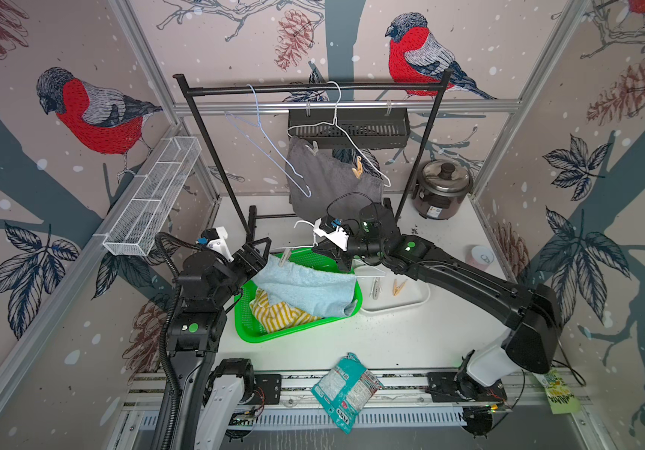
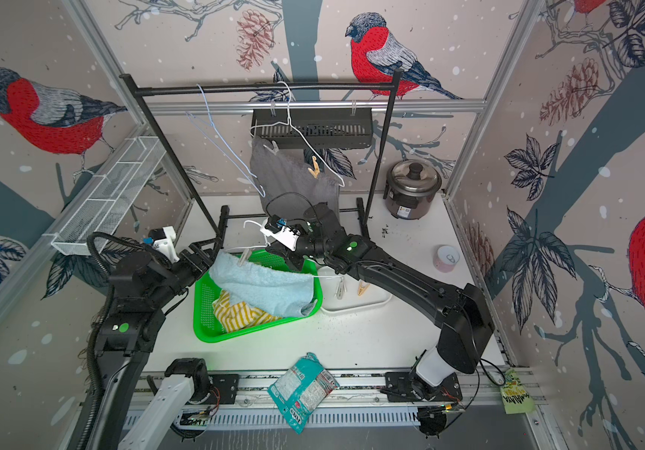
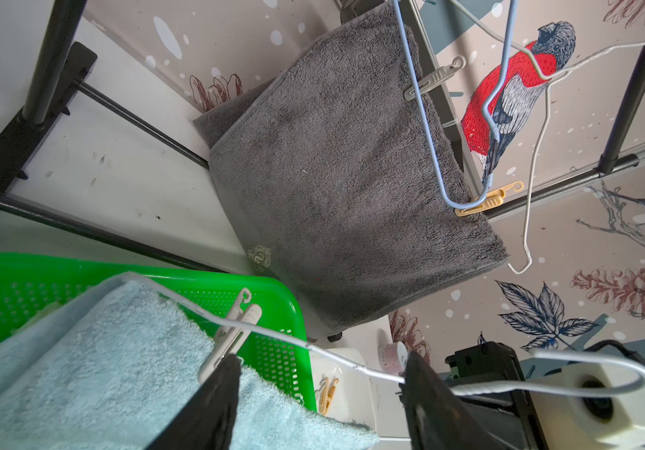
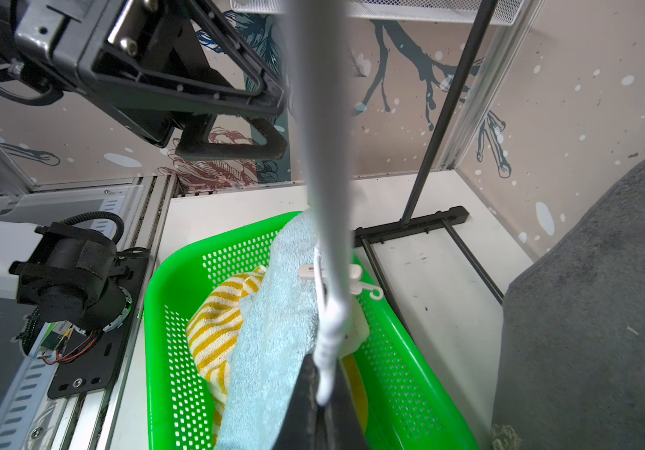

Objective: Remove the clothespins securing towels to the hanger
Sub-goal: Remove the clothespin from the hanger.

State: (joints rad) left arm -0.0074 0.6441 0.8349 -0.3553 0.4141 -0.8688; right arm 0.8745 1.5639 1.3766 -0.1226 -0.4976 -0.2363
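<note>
My right gripper point(image 4: 324, 405) is shut on a white wire hanger point(image 4: 322, 350), holding it over the green basket point(image 1: 250, 331). A light blue towel point(image 1: 305, 286) hangs from the hanger, pinned by a whitish clothespin point(image 3: 231, 335). My left gripper point(image 3: 320, 362) is open short of the hanger wire, a little way from that clothespin. A yellow striped towel point(image 1: 278, 311) lies in the basket. On a second white hanger point(image 1: 346, 132) on the rack hangs a dark grey towel point(image 1: 332, 183), held by a grey clothespin point(image 1: 314, 148) and a tan one point(image 1: 357, 167).
A white tray point(image 1: 395, 304) right of the basket holds two loose clothespins. An empty blue hanger point(image 1: 270, 144) hangs on the black rack point(image 1: 313, 87). A rice cooker point(image 1: 443, 189) and pink cup point(image 1: 480, 257) stand at the right; a snack bag point(image 1: 346, 389) lies in front.
</note>
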